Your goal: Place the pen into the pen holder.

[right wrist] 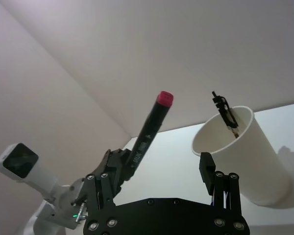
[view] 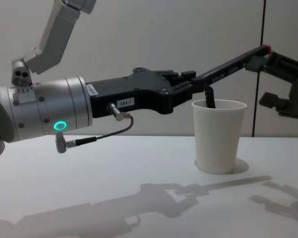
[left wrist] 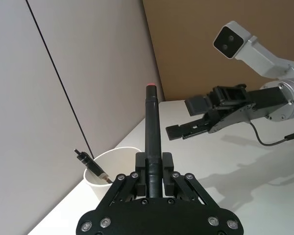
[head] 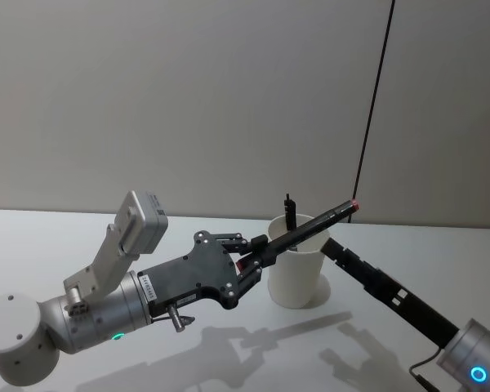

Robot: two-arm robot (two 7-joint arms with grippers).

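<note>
- In the middle of the frame, the left gripper (head: 260,248) holds a black pen (head: 314,227) with a red tip.
- It leans over the white cup (head: 296,282).
- A second pen (head: 288,211) stands in the cup.
- The right gripper (head: 336,250) is just right of the cup.

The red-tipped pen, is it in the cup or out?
Out. The left gripper holds the pen slanted above the cup, red end beyond it.

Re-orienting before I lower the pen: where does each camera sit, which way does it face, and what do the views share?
Head: high, facing forward and down; left gripper holds the pen near the pen holder, right gripper opposite.
Chest: lower, looking across the table; left gripper large, right gripper at the right edge.
Left wrist: along its own jaws and pen toward the right gripper.
Right wrist: past its own jaws toward pen holder and left gripper.
All four share pen and pen holder.
</note>
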